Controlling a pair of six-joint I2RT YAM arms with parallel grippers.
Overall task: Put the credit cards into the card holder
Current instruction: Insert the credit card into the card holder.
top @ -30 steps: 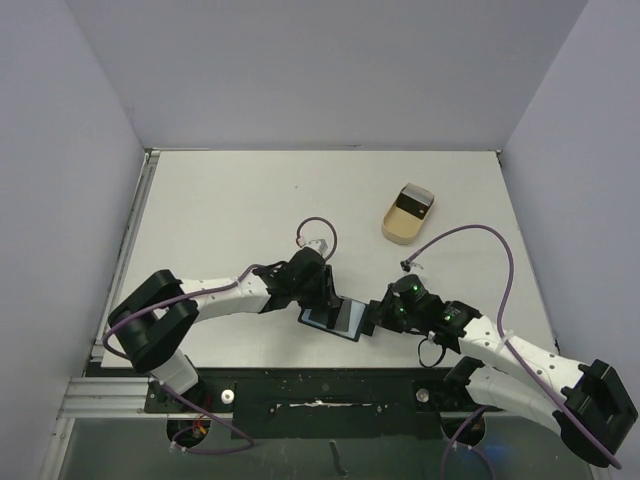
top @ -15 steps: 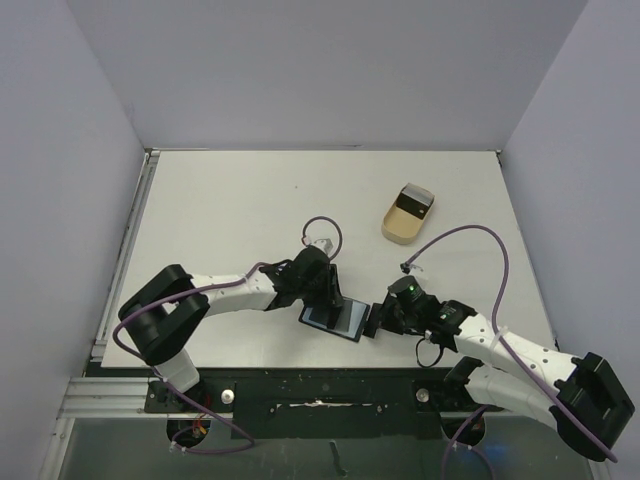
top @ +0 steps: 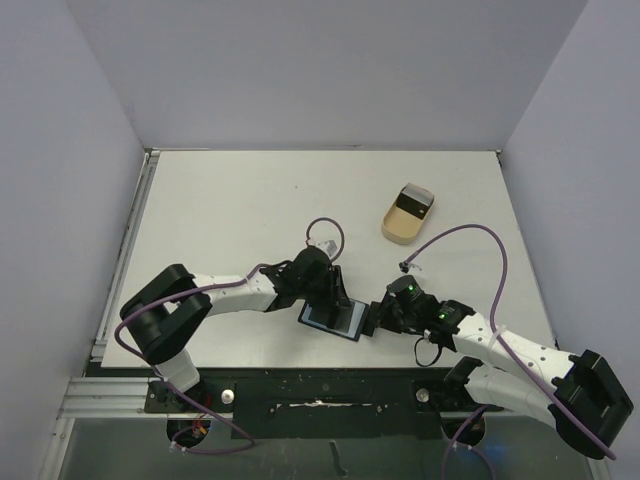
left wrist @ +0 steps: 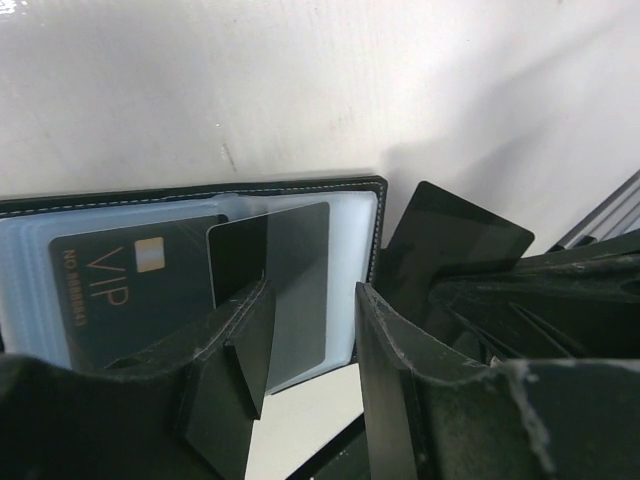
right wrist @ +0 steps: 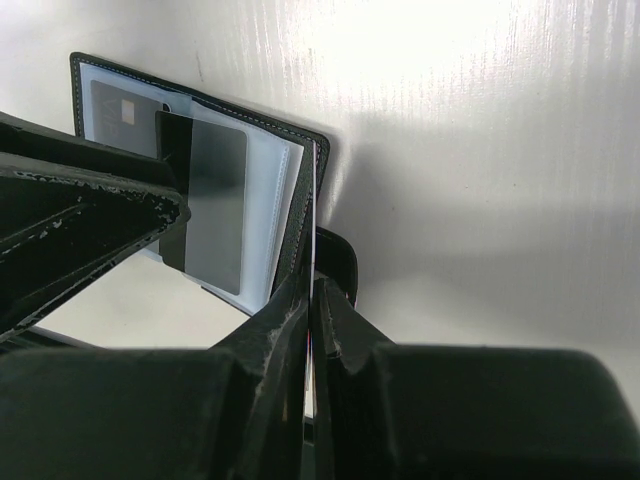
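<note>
Card holder: black, lying open at lower centre of the table, clear sleeves facing up. Dark card: partly inside a sleeve, overlapping a VIP card. Left gripper: fingers half spread about the dark card; cannot tell whether it grips. Right gripper: pressed together on the holder's raised cover.

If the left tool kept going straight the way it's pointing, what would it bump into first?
Probably the dark card lying between the fingertips of the left tool, already partly tucked into the open card holder. The holder's clear pocket sits right behind it, though the depth is hard to judge.
</note>
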